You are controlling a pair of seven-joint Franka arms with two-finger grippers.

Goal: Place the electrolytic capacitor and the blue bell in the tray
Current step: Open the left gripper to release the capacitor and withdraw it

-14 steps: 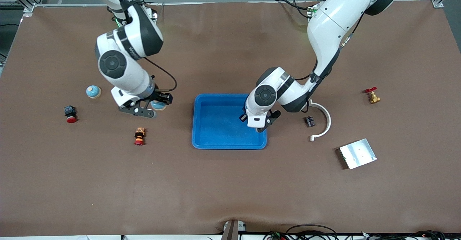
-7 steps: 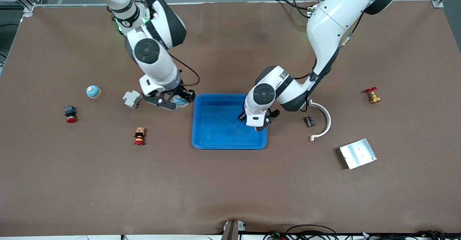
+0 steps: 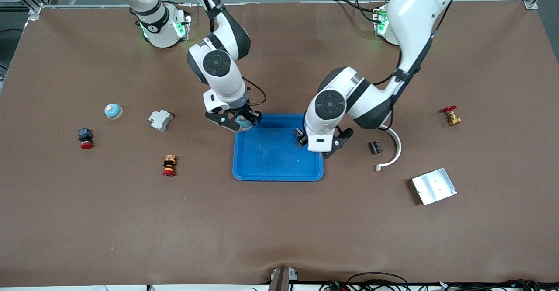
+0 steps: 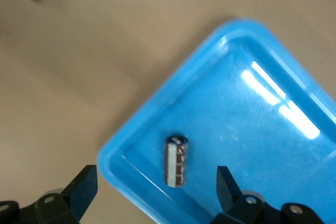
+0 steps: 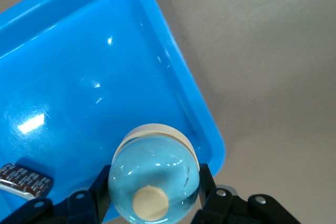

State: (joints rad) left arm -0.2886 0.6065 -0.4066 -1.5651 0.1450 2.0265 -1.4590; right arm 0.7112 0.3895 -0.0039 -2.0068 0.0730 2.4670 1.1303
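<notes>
Left claw [image 4: 152, 192] wide over tray [image 4: 273, 129]; wrist view alone shows capacitor [image 4: 177, 160]; right claw [image 5: 152, 203] grips bell [image 5: 153, 178].

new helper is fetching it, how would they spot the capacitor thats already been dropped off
Find the shallow bright-blue plastic tray mid-table. Inside it, at the corner under the open left gripper, lies the small dark cylindrical capacitor with a pale stripe. Nothing else rests in the tray.

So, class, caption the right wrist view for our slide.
Right gripper holds blue bell over tray corner; capacitor already lies inside.
</notes>
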